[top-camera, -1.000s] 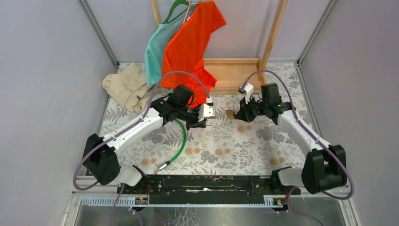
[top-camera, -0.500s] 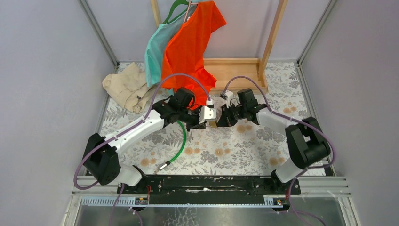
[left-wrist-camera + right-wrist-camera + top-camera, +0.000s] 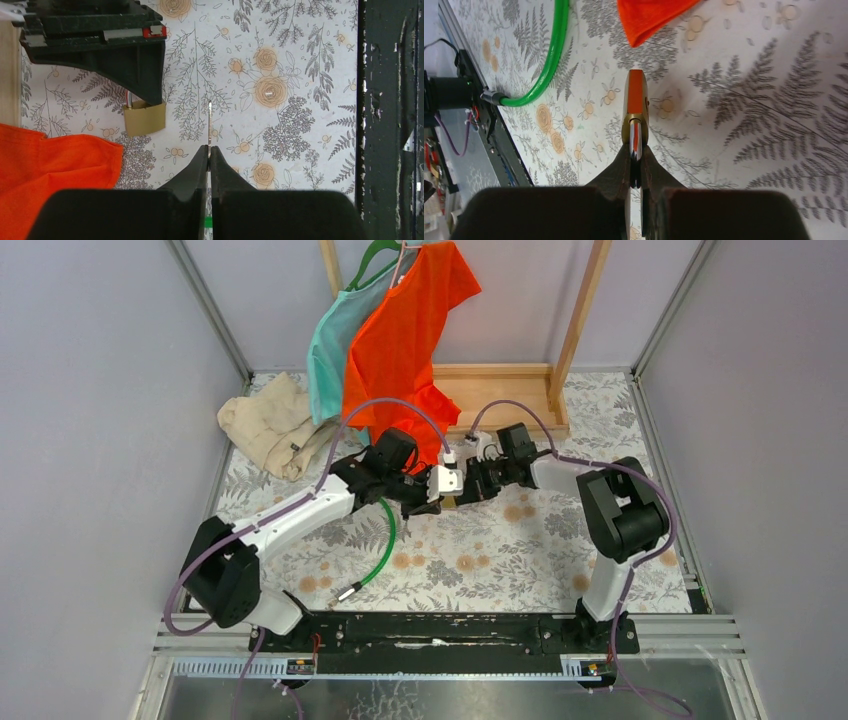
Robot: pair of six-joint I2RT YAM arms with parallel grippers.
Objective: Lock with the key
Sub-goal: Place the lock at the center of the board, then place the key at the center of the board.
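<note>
Floral worktop (image 3: 500, 560), middle: L jaws pinch thin key (image 3: 209, 125) blade, R jaws grip brass padlock (image 3: 145, 119), near but not touching.

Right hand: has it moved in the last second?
Yes. The right hand has shifted left, toward the left end of the wooden base.

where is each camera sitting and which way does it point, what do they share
Top: fixed above and behind the robot, looking down on the table; left arm and right arm show.
Left wrist: looks down past the left gripper, shut on the key, padlock beside.
Right wrist: looks past the right gripper, shut on the padlock.
Shared: both wrist views show padlock and orange shirt.
</note>
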